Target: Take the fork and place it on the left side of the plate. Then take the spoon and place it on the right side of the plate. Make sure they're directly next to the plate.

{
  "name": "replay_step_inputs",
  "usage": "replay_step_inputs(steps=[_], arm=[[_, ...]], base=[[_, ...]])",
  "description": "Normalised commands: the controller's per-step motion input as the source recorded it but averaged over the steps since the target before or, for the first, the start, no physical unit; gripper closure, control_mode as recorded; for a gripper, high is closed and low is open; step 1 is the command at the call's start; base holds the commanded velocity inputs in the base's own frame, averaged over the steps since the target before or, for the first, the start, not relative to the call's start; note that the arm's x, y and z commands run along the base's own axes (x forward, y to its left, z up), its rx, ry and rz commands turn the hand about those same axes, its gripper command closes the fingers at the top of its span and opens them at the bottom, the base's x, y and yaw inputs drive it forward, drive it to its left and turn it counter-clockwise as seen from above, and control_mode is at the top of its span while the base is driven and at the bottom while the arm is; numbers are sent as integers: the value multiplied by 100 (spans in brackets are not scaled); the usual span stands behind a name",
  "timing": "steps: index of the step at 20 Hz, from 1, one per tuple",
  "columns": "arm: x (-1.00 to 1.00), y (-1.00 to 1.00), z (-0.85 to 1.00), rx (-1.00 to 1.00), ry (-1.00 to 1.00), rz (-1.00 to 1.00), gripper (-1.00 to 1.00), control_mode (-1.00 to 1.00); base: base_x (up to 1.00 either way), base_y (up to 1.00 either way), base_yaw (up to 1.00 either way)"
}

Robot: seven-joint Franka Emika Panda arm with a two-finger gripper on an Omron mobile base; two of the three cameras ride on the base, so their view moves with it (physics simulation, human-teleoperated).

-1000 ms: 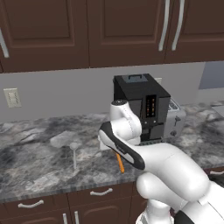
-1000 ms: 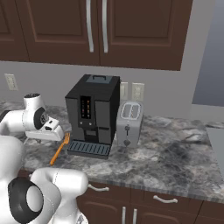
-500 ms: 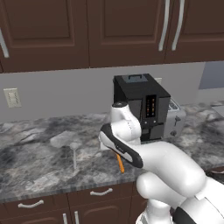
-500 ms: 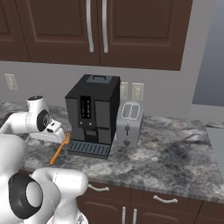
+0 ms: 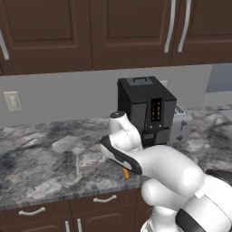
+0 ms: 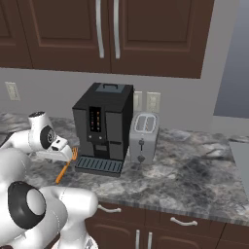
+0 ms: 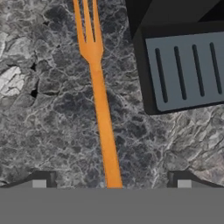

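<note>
1. Dark-veined grey marble counter (image 6: 194,170) runs under brown wood cabinets (image 6: 146,34); drawer fronts with silver pulls sit below its edge.
2. Gripper (image 7: 109,183): jaws stand wide apart, holding nothing. In the hand view the two dark fingertips (image 7: 41,179) flank the handle end of the fork without touching it.
3. Fork (image 7: 99,94), bright orange, lies flat on the counter. Its long axis runs up the hand view with a slight slant to the left, tines pointing away from the gripper. In the right base view it lies diagonally, tines toward the drip tray (image 7: 186,72) of the coffee machine, just beside it but apart.
4. Spoon (image 5: 77,161), pale grey, lies on the counter left of the arm, handle toward the counter's front edge, bowl farther back.
5. Plate (image 5: 65,144), pale grey, sits just behind the spoon.
6. Coffee machine (image 6: 103,121), black, with a small lit panel; any writing too small to read.
7. Toaster (image 6: 144,137), silver, two slots, touching or just beside the machine's right.
8. Wall outlets (image 6: 146,101) behind.
</note>
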Motion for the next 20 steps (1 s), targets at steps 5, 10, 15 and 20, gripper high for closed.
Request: replay_step_inputs(steps=[5, 10, 15, 20], arm=[[10, 0, -17, -4, -1, -3, -100, -100], [4, 0, -20, -1, -3, -1, -100, -100], [4, 1, -20, -1, -4, -1, -100, -100], [4, 1, -26, 0, -7, -1, -100, -100]], base=[[0, 0, 0], [0, 0, 0], [0, 0, 0], [0, 0, 0]])
